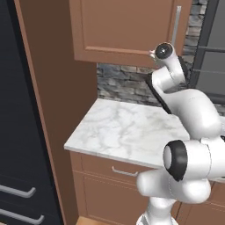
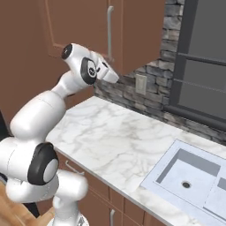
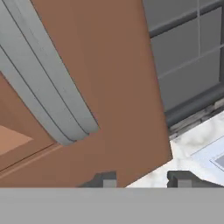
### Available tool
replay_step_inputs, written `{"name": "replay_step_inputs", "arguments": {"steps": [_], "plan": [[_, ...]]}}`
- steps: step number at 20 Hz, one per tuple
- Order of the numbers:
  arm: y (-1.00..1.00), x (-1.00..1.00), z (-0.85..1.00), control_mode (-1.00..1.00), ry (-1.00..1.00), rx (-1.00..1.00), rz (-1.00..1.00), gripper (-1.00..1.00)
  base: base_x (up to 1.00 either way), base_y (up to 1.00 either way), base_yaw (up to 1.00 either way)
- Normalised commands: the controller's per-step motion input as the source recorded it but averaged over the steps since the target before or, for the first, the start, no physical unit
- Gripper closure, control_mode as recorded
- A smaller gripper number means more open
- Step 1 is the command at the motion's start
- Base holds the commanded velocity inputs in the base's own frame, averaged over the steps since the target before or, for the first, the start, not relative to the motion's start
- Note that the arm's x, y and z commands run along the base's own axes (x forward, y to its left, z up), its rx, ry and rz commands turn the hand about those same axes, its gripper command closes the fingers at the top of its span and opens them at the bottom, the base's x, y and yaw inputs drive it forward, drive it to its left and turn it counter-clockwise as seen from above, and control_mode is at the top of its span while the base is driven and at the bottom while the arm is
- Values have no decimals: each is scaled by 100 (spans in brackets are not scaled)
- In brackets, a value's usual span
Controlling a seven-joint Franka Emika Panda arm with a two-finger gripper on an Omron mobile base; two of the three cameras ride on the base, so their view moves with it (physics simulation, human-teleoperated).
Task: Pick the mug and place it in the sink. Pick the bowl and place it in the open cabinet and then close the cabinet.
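Observation:
The brown wall cabinet (image 1: 118, 30) hangs above the counter, and its door lies flat against its front. The vertical silver bar handle (image 1: 176, 24) sits near the door's right edge. My gripper (image 2: 112, 76) is raised to the door's lower corner, just under the handle (image 2: 109, 31). In the hand view the handle (image 3: 48, 87) runs close by across the door (image 3: 113, 65). The two fingertips of the gripper (image 3: 144, 179) stand apart with the door's bottom edge over the gap and nothing gripped. The pale sink (image 2: 185, 176) lies to the right, low in the counter. The mug and the bowl are out of view.
A white marble counter (image 1: 123, 127) runs under the cabinet, with a grey stone backsplash (image 2: 150, 79) behind it. A dark-framed window (image 2: 198, 57) stands to the right above the sink. A tall brown panel (image 1: 57, 88) and dark drawers (image 1: 17, 132) close off the left side.

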Motion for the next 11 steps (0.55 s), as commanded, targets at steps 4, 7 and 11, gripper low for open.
{"name": "replay_step_inputs", "arguments": {"steps": [4,7,11], "plan": [[-24,100,0,-100,9,25,3,-100,0,0,0],[-27,100,0,-100,8,22,1,-100,0,0,0],[-30,100,-1,-100,1,15,2,-100,0,0,0]]}}
